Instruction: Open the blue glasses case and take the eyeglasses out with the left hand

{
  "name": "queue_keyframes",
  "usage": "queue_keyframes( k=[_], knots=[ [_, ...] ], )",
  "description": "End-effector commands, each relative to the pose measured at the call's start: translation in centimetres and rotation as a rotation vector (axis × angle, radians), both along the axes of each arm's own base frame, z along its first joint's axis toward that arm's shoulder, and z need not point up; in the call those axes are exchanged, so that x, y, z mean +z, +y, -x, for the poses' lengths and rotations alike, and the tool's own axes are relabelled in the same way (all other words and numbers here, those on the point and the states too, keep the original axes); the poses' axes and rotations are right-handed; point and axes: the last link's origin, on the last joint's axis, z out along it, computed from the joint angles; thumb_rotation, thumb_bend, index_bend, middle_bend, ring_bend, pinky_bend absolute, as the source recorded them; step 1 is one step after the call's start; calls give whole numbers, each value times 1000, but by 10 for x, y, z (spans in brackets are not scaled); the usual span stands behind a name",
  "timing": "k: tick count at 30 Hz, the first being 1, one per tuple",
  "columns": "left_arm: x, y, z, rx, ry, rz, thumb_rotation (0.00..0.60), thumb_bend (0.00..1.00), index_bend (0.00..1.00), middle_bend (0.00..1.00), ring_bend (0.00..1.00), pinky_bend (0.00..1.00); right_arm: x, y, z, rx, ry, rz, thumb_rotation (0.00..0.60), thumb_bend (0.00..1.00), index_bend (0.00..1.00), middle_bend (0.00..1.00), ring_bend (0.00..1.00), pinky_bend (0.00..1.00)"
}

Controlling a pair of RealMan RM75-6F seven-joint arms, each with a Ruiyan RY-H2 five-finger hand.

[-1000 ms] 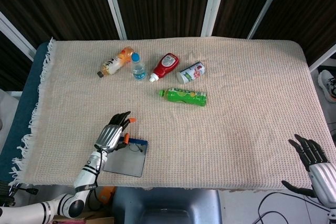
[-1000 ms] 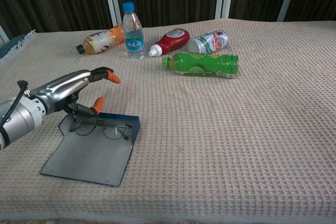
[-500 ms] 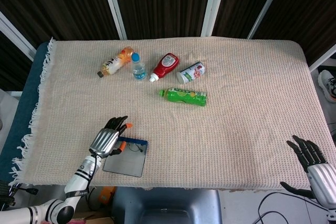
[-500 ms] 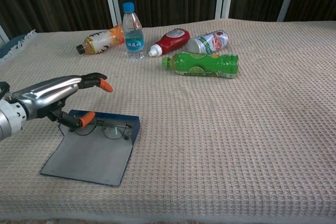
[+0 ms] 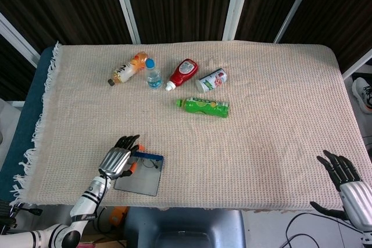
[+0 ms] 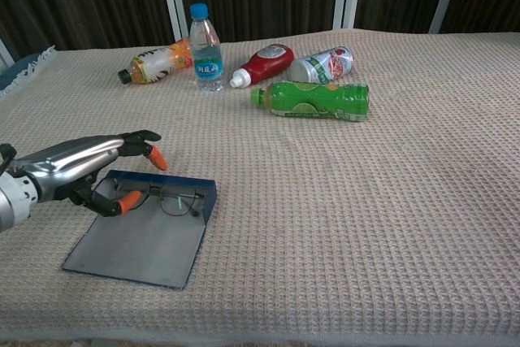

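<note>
The blue glasses case (image 6: 145,232) lies flat and open near the front left edge of the tabletop (image 6: 390,201), its lid spread toward the robot. The eyeglasses (image 6: 166,199) rest inside along the far wall of the case, folded, not lifted.

Over the last second the left hand (image 6: 85,170) has moved toward the left and dropped lower. It was poised above the far left corner of the case; it now sits just beside the case's left edge, fingers apart, the orange-tipped thumb close to the left end of the frame. It holds nothing that I can make out, though the chest view is too oblique to say whether the thumb touches the glasses. In my judgement the opening step is done and the pick is not: the hand seems to be continuing its approach.

The right hand (image 5: 347,179) hangs off the front right of the tabletop, fingers spread, empty.

At the far side lie an orange drink bottle (image 6: 157,61), an upright water bottle (image 6: 205,47), a red ketchup bottle (image 6: 265,63), a white can (image 6: 325,63) and a green bottle (image 6: 315,100). Their labels carry print, but none is legible.
</note>
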Motion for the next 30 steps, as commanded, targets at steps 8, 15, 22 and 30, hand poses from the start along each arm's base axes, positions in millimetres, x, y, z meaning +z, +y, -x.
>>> queue_keyframes(
  k=[8, 15, 22, 30],
  knots=[
    [-4, 5, 1, -1, -1, -13, 600, 469, 341, 0, 0, 0, 1, -1, 1, -6, 0, 4, 600, 176, 0, 0, 0, 0],
    [-5, 6, 0, 1, 0, -13, 600, 476, 353, 0, 0, 0, 1, -1, 1, -7, -1, 5, 600, 176, 0, 0, 0, 0],
    [-8, 7, -1, -2, 13, -11, 600, 477, 378, 0, 0, 0, 1, -1, 1, -8, 0, 8, 600, 176, 0, 0, 0, 0],
    [-9, 6, -1, -5, 17, -12, 600, 479, 406, 0, 0, 0, 2, -1, 1, -8, -1, 8, 600, 176, 0, 0, 0, 0]
  ],
)
